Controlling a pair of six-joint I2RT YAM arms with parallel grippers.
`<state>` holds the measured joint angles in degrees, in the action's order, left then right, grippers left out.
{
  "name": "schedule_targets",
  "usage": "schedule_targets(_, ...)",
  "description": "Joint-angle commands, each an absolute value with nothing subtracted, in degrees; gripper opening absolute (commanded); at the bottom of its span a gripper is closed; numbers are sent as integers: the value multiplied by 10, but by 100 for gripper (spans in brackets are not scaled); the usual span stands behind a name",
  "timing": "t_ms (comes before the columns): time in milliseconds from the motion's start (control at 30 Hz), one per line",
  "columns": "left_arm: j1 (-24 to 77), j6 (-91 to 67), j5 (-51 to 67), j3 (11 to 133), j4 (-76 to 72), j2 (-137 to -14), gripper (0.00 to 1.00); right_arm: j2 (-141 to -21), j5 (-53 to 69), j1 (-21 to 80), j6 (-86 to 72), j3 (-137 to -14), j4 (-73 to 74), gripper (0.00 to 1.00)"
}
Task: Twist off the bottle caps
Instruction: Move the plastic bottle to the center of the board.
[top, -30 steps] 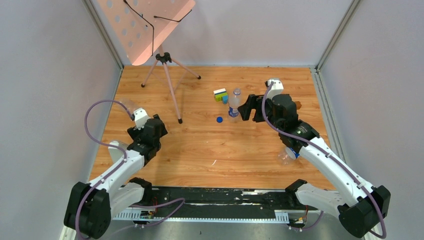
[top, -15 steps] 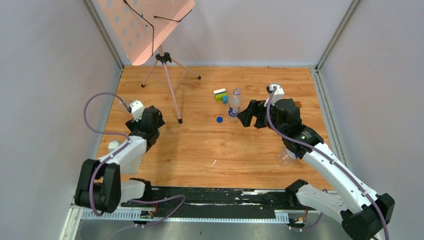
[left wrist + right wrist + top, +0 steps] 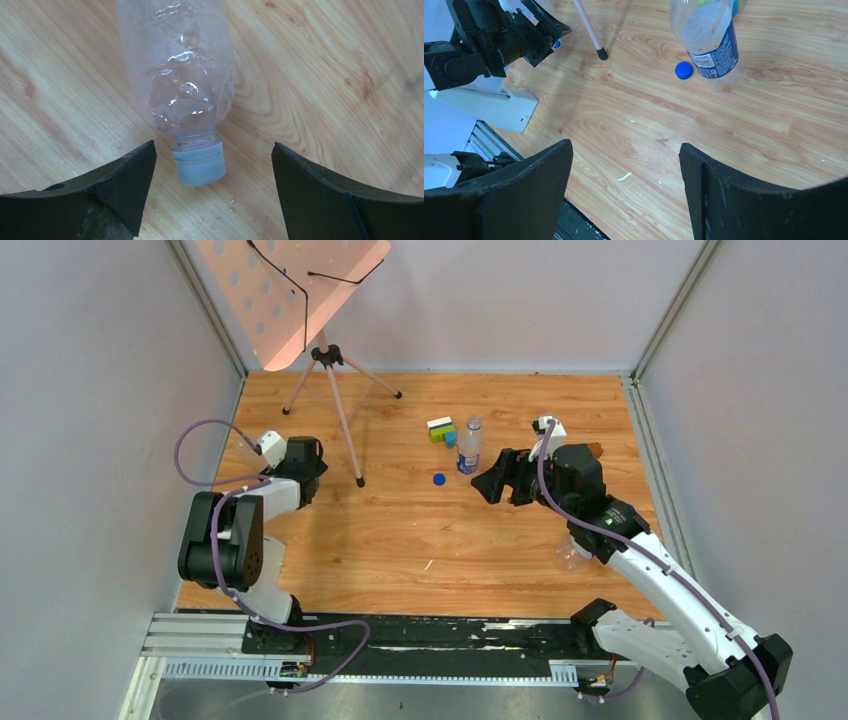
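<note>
1. The left jaws stand wide and hold nothing. The unlabelled bottle (image 3: 175,75) lies on its side on the worktop (image 3: 330,70) with its neck toward them. Its light blue cap (image 3: 199,162) sits in the gap between the jaws, touching neither.
2. The bottle's clear wall is crumpled and it looks empty, so I judge it light and soft. It would probably dent under a squeeze and roll or skid on the smooth wood.
3. The cap and the neck ring look like the only stiff parts. The side wall of the cap is the place to close on, and the body will need bracing near the shoulder or it may simply spin with the cap.
4. The right jaws also stand apart, holding nothing. The blue-labelled bottle (image 3: 709,40) stands upright well ahead of them. A loose blue cap (image 3: 683,70) lies just beside its base, on the left side.
5. That bottle looks already opened, so the capped one between the left jaws seems the one in hand.
</note>
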<state>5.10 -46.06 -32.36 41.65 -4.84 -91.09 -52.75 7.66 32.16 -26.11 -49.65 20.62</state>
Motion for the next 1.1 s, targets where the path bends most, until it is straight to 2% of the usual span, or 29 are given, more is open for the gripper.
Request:
schedule_targets(0, 41, -493, -327, 438, -79, -927, 88, -519, 88, 320, -273, -492, 194, 79)
schedule_targets(33, 40, -497, -327, 438, -75, -928, 86, -520, 88, 320, -273, -491, 194, 79)
schedule_targets(200, 40, -503, -334, 425, -74, -905, 67, -519, 88, 320, -274, -490, 198, 79)
schedule_targets(300, 40, -501, -332, 414, -73, -888, 60, -518, 90, 320, -275, -491, 198, 79)
schedule_targets(467, 40, -501, -318, 392, -72, -861, 40, -513, 92, 320, -278, -490, 200, 79)
schedule_targets(633, 40, -502, -294, 368, -72, -822, 28, -506, 92, 320, -279, -489, 203, 79)
schedule_targets(833, 46, -518, -236, 326, -50, -764, 19, -503, 100, 320, -279, -493, 207, 79)
schedule_targets(1067, 135, -576, -223, 248, 3, -617, 19, -500, 134, 320, -273, -493, 215, 79)
